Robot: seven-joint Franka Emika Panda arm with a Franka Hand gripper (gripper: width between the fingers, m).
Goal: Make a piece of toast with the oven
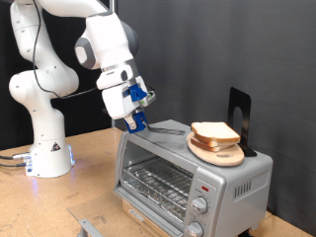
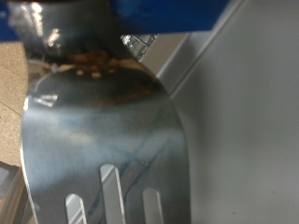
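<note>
From where I stand, the gripper (image 1: 136, 121) hangs just above the top of the oven (image 1: 188, 168), near the corner of the roof that lies toward the exterior view's left. It holds a metal spatula (image 2: 103, 140): in the wrist view the shiny slotted blade fills about the left half of the picture, and its neck goes up between the fingers, so the fingers are closed on the tool. In the exterior view only a thin dark strip of this tool shows, lying over the roof of the oven and pointing toward the bread. The piece of toast (image 1: 215, 132) is not in the oven. It lies on a round wooden plate (image 1: 219, 152) that stands on the oven's roof, toward the exterior view's right, and there seem to be two slices one on the other, pale with a brown crust. The spatula's tip is near the plate, but I cannot tell if it touches it. Behind the plate a dark upright object (image 1: 238, 116) stands. Through the open front I see the wire rack (image 1: 158, 180), and no bread is on it. I judge the task to be at its beginning: the tool is taken, but the bread is still to be lifted, put inside and toasted.
</note>
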